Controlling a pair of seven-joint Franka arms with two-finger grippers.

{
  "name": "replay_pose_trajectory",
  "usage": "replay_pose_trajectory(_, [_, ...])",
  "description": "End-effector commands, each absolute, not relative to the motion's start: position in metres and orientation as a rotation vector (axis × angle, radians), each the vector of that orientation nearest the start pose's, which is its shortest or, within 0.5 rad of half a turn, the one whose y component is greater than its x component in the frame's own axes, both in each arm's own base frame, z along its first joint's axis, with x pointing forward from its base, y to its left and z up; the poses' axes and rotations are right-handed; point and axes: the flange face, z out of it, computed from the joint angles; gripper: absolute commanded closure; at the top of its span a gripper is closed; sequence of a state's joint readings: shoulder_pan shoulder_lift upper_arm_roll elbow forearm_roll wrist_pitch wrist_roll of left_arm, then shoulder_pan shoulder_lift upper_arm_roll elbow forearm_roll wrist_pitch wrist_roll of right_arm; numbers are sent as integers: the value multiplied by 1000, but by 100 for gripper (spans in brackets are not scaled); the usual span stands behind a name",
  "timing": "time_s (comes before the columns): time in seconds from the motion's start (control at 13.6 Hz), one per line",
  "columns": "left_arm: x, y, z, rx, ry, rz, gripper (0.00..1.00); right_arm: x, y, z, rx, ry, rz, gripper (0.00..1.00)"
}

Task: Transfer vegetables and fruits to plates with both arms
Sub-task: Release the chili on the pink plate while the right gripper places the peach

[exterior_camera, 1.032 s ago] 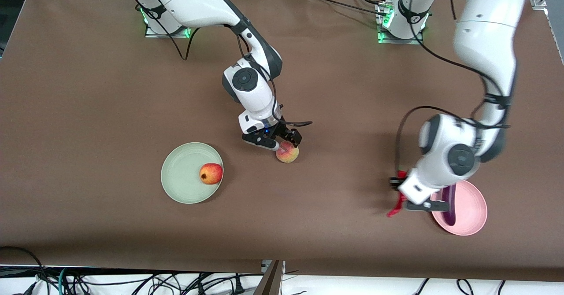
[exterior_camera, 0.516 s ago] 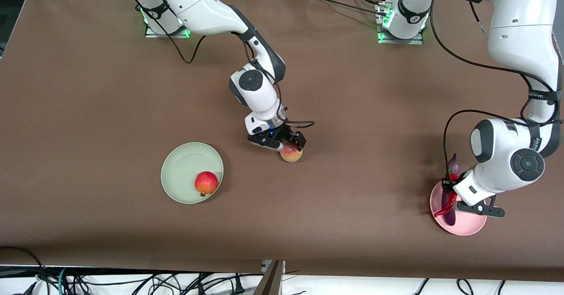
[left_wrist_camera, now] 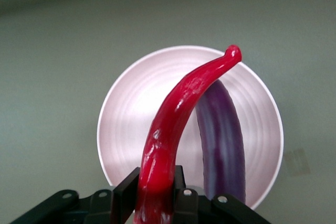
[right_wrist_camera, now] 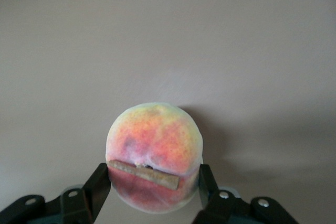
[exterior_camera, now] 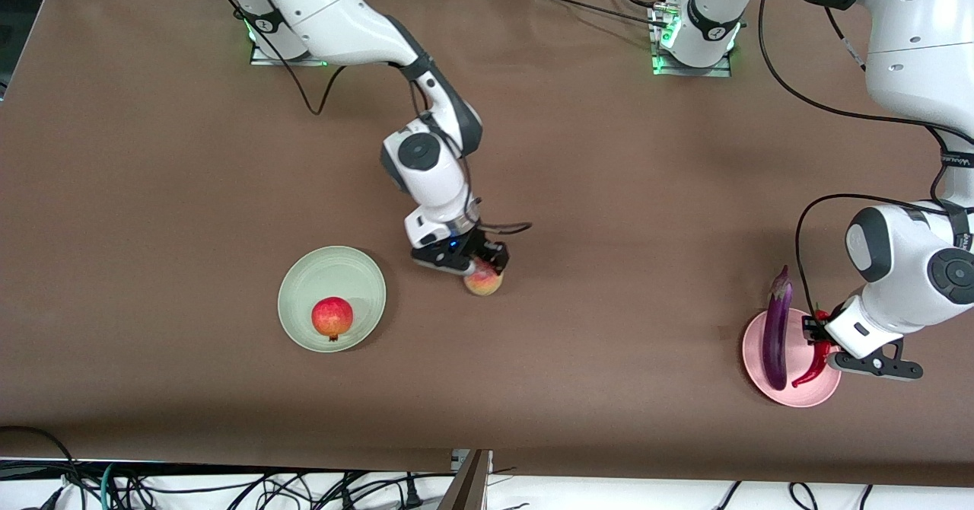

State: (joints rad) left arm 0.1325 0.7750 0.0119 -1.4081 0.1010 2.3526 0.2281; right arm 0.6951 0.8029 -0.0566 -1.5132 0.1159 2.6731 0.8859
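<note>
Since a second ago the chili (left_wrist_camera: 168,129), clamped in the left gripper (exterior_camera: 818,340), has been carried from the bare table to over the pink plate (exterior_camera: 791,396), where the eggplant (exterior_camera: 777,335) already lies; only its release seems left. The right gripper (exterior_camera: 478,266) has been narrowed onto the peach (right_wrist_camera: 153,153) and grips it between both fingers, mid-table beside the green plate (exterior_camera: 304,297), on which the pomegranate (exterior_camera: 332,317) has rolled. The peach looks round, yellow-pink, with a brown stem.

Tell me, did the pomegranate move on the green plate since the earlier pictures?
Yes. The pomegranate rolled from the green plate rim nearest the peach toward the plate's middle, away from the peach.
</note>
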Motion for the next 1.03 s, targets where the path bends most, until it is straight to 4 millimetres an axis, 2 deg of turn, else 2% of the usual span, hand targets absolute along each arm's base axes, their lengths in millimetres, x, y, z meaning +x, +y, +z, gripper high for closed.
replay_pose_trajectory(0.0, [748, 113, 253, -2992, 248, -308, 90, 621, 393, 279, -2904, 326, -277, 100])
replay_pose_trajectory(0.07, [748, 113, 251, -2988, 260, -316, 72, 632, 368, 292, -2935, 265, -252, 100])
replay_pose_trajectory(0.15, [749, 111, 253, -2982, 270, -329, 31, 640, 342, 302, -2973, 184, -208, 100])
replay_pose_trajectory(0.22, [751, 112, 259, -2980, 264, -345, 0, 649, 314, 303, -3004, 97, -169, 100])
replay_pose_trajectory(0.29, [754, 107, 267, -2977, 270, -350, 0, 658, 289, 307, -3015, 31, -152, 100])
replay_pose_trajectory(0.44, [751, 103, 280, -2998, 250, -293, 0, 667, 251, 294, -3027, 21, -100, 100])
replay_pose_trajectory(0.52, [749, 95, 296, -3023, 212, -262, 0, 665, 251, 286, -3010, 67, -82, 30])
replay_pose_trajectory(0.59, [745, 87, 312, -3061, 136, -223, 0, 662, 260, 286, -2991, 74, -75, 0])
replay_pose_trajectory(0.74, [733, 65, 354, -3094, 28, -142, 0, 665, 254, 290, -2989, 76, -73, 0])
replay_pose_trajectory(0.96, [701, 27, 415, -3133, -56, 55, 0, 662, 251, 313, -2994, 74, -38, 0])
